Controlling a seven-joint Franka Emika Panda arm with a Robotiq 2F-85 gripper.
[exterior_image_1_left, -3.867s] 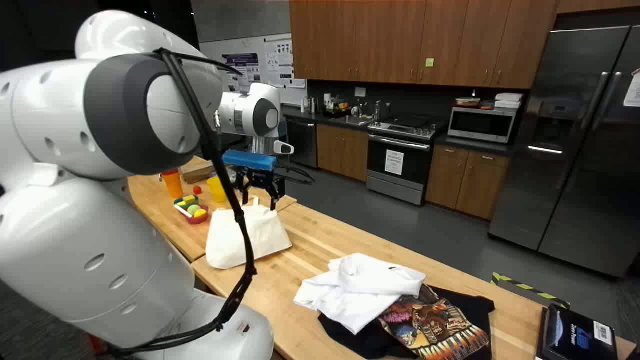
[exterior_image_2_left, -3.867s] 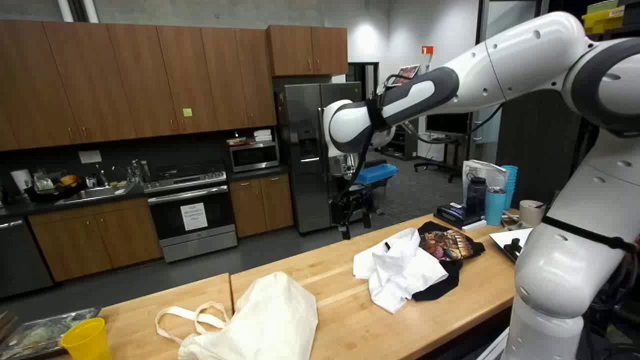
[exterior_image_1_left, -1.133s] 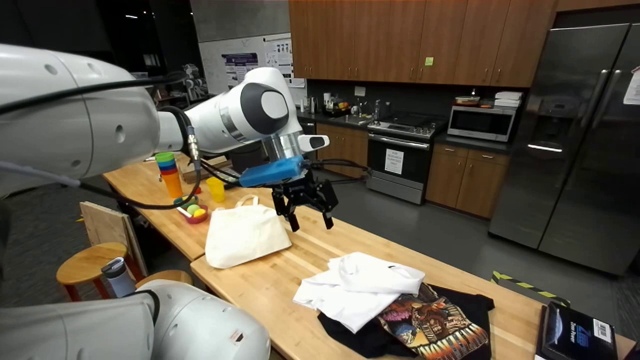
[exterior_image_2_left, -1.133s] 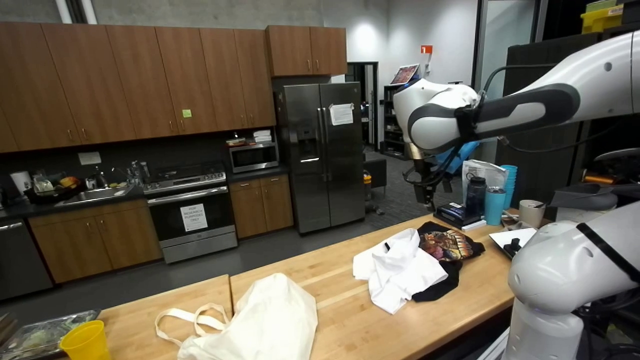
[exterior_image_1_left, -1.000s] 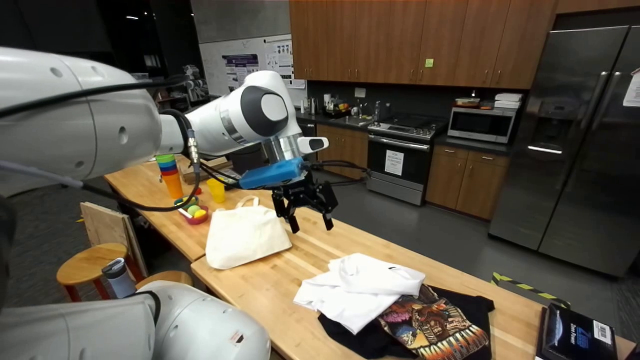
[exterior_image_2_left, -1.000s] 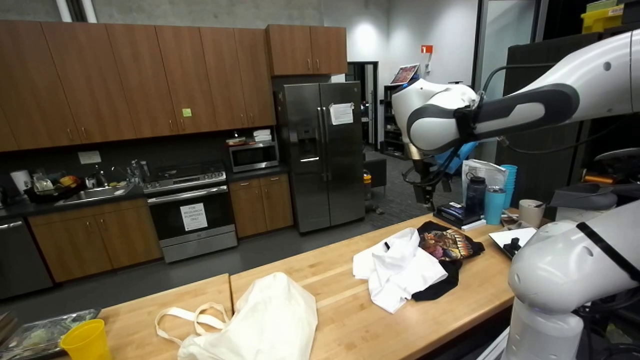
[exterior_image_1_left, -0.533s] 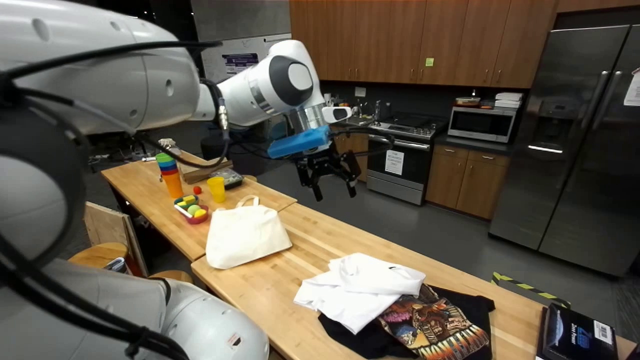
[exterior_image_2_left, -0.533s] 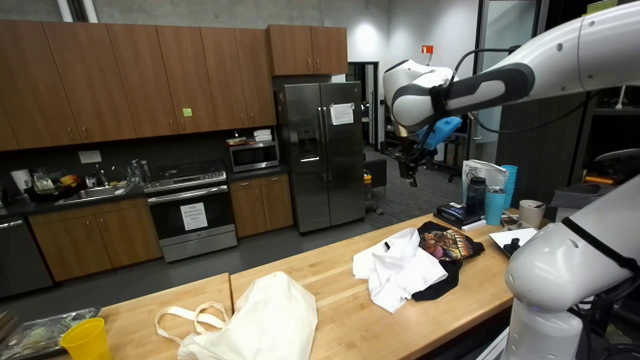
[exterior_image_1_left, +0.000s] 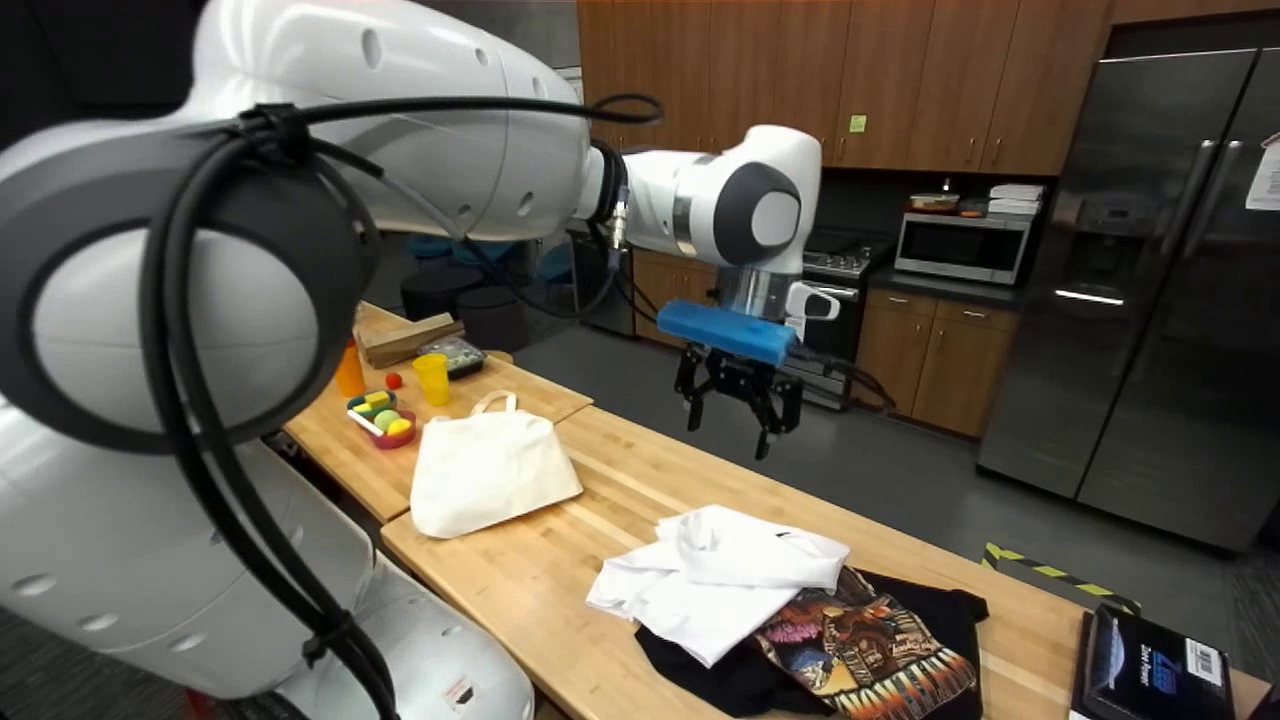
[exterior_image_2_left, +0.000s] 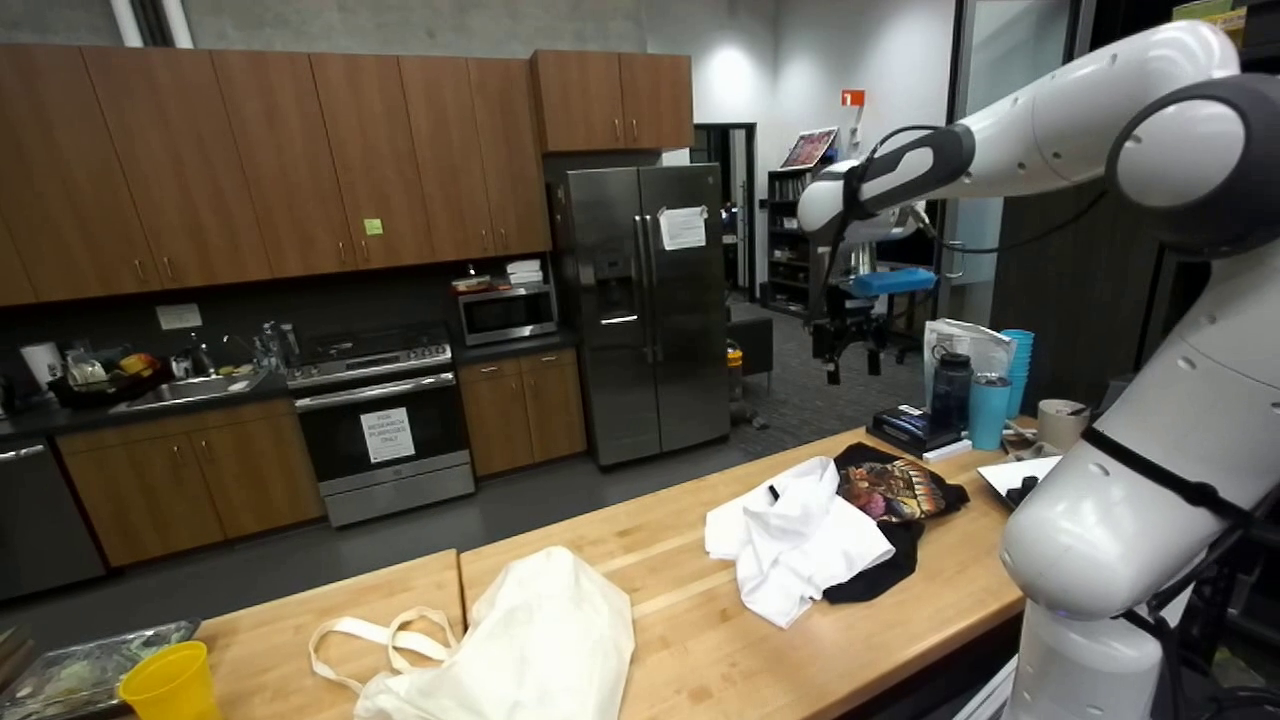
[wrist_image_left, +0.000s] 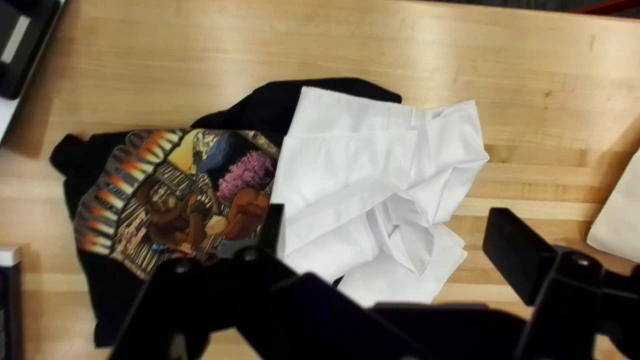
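Hanging pincer: in an exterior view, the black pincer is up in the air, its jaws spread wide, with just air between them.
White cloth: all crumpled on the wooden table, lower down than the pincer and apart from it.
Black shirt: also lower than the pincer; it has a bright picture, and the white cloth lies on top, hiding part of it.
Cream bag: on the table, off to one side of the pincer.
Yellow cup: farther from the pincer than the bag, near a red bowl.
Arm: gets in the way and hides part of an orange cup.
Dark bottle: in an exterior view, lower than the pincer, just beside a blue tumbler and a black box.
Fingers: in the wrist view, they stand well apart, and the white cloth shows in the gap, down below. One finger blocks part of the black shirt. The cream bag peeks in past the other.
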